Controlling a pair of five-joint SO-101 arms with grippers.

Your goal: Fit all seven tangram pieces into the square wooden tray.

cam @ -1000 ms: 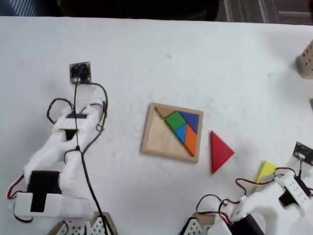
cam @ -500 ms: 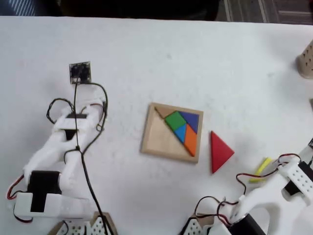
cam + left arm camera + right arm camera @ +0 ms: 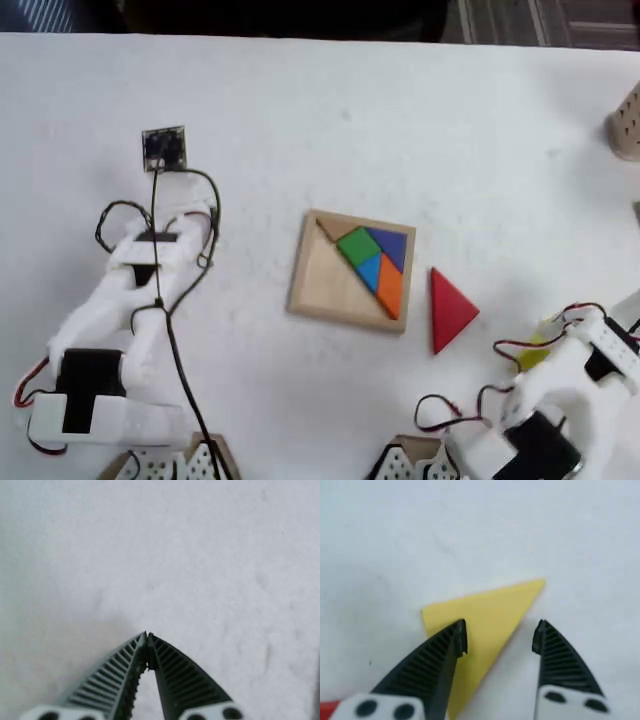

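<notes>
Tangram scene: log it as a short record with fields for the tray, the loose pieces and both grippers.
tray: mid-table, partly filled, bare wood on one side
in tray: green piece, dark blue piece, light blue piece, orange piece, packed together
red triangle: flat on the table, beside the tray, apart from it
yellow triangle: on the table by the right arm
right gripper: open, one finger above the yellow triangle, the other past its edge
left gripper: shut, empty, above bare table
</notes>
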